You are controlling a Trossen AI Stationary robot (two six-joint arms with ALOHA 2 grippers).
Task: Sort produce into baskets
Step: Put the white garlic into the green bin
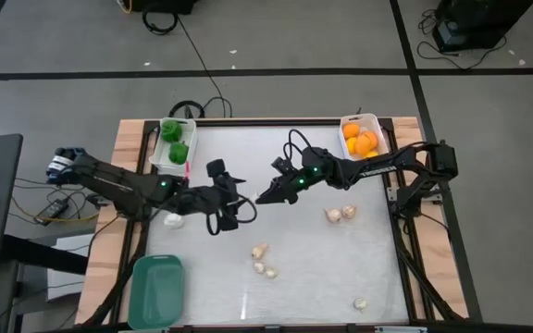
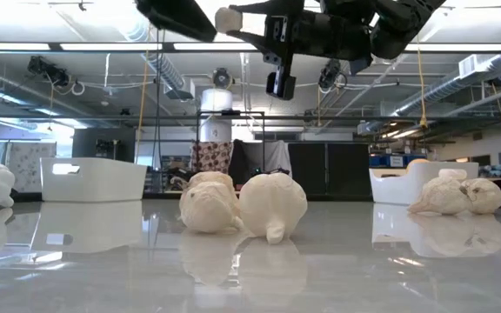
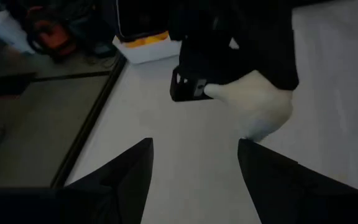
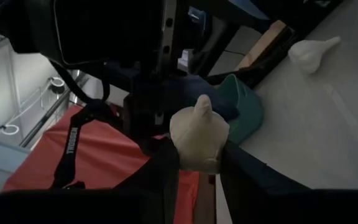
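The right gripper (image 4: 197, 163) is clenched on a garlic bulb (image 4: 197, 134), held in the air above the middle of the counter (image 1: 294, 277). In the right wrist view the bulb's pointed stem end sticks away from the fingers, so its long axis runs across the gripper's reach. From the low view only a pale end of it shows at the picture's upper edge; the rest is cut off or masked by dark hardware.

The left gripper (image 3: 194, 165) faces it from close by, its fingers spread with nothing between them. In the high view the two grippers nearly meet over the counter's centre, and the bulb itself is just a small pale fleck there.

Another garlic (image 1: 173, 220) lies beside the left arm, a pair (image 1: 340, 214) lies toward the right side, a cluster (image 1: 264, 262) lies nearer the front, and a single one (image 1: 361, 302) lies at the front right. They are matte, cream, lumpy and teardrop-shaped.

The white bin (image 1: 173, 162) at the back left holds green peppers (image 1: 176, 141); the white bin (image 1: 347, 148) at the back right holds orange fruits (image 1: 360, 138). The teal bin (image 1: 155, 289), smooth plastic with rounded corners, sits at the front left.
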